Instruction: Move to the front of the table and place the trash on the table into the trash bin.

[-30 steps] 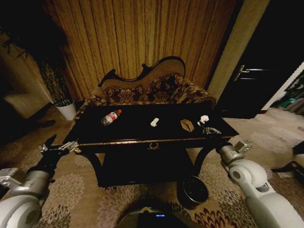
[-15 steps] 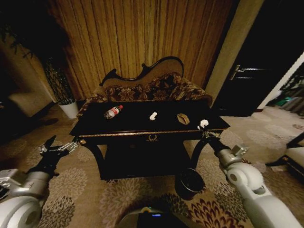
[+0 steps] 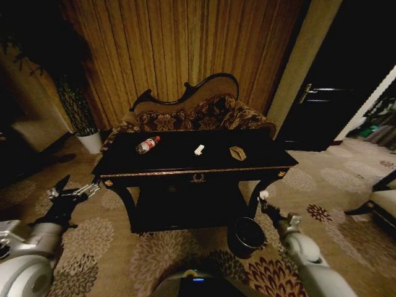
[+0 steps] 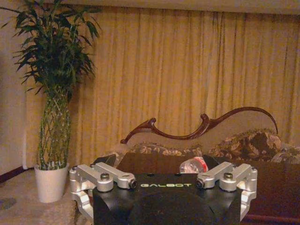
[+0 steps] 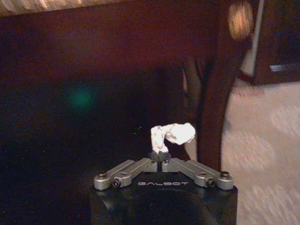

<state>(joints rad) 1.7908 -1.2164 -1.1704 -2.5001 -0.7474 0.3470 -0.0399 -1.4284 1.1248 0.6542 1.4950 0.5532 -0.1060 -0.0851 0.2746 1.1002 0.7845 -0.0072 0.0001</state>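
Now my right gripper (image 5: 160, 158) pinches a crumpled white scrap (image 5: 172, 134) above the bin (image 3: 247, 236) (light, soft, so any fold holds); my left gripper (image 3: 69, 195) hangs spread beside the tabletop (image 3: 185, 162).

Floral sofa (image 3: 204, 114) against gold curtains (image 3: 179, 49), potted plant (image 3: 77, 111) beside them.
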